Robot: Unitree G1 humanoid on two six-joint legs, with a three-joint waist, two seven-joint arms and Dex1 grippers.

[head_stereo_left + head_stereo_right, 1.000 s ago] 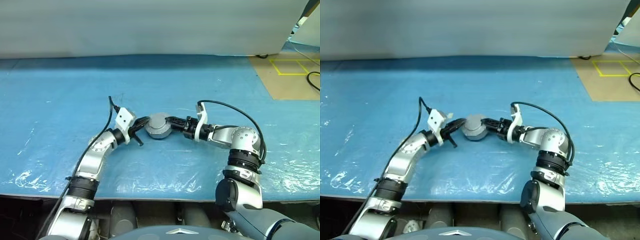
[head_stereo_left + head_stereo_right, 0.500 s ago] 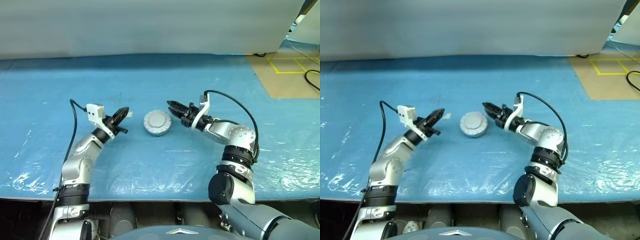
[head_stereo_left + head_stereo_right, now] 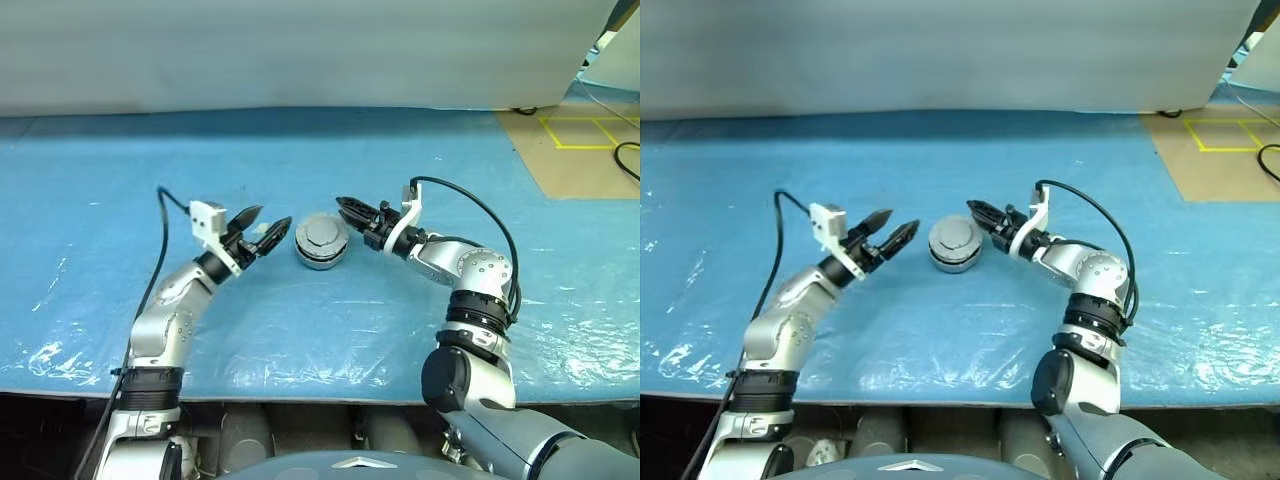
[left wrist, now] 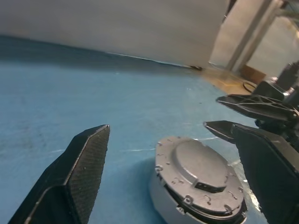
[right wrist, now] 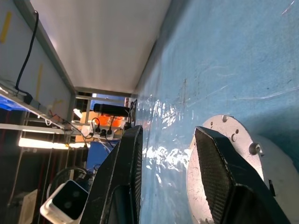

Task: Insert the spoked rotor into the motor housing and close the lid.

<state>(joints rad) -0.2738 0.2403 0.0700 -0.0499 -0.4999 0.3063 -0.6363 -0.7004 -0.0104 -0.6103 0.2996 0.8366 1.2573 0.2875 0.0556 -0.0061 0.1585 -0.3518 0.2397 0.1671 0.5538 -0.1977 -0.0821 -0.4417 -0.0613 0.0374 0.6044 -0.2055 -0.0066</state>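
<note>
Motor housing (image 3: 321,243) sits on the blue surface (image 3: 420,160), lid (image 4: 198,162) closed on top. Left gripper (image 3: 264,230) just left of it, fingers wide apart, empty. Right gripper (image 3: 346,209) just right, fingers partly apart, empty

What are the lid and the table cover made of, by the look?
Lid: likely cast or machined metal, matte grey, with small screw heads around its rim. Table cover: likely thin plastic film over blue, glossy; wrinkles and white glare streaks show near the front edge.
</note>
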